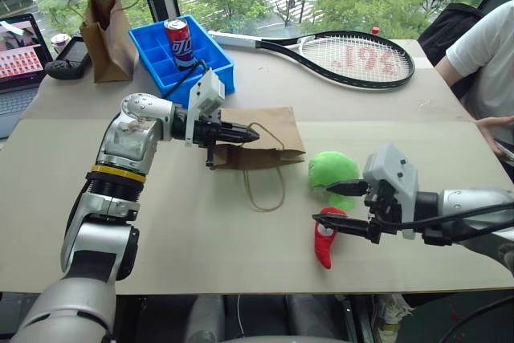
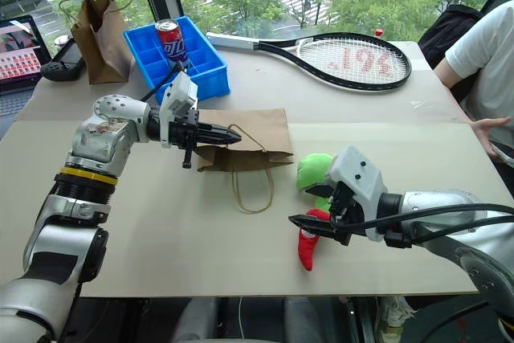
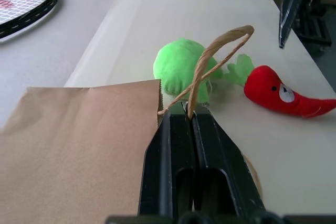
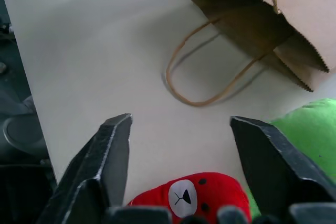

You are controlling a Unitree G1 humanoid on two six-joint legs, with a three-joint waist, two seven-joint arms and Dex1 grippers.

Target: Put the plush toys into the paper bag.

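Step in hand: opening the bag and picking the first toy. The left claw [image 1: 250, 136] was pinched shut on a thin tan loop handle [image 3: 210, 64] of the wide brown kraft paper bag [image 1: 269, 138], which lay flat on the pale surface [image 1: 201, 238]. The right claw [image 1: 336, 205] stood part open over the red chili-shaped plush toy [image 1: 324, 240] — not yet gripping. The round bright green plush toy [image 1: 333, 171] lay just beside the bag's mouth. Next move probably calls for closing on the chili while the handle lifts the mouth open.
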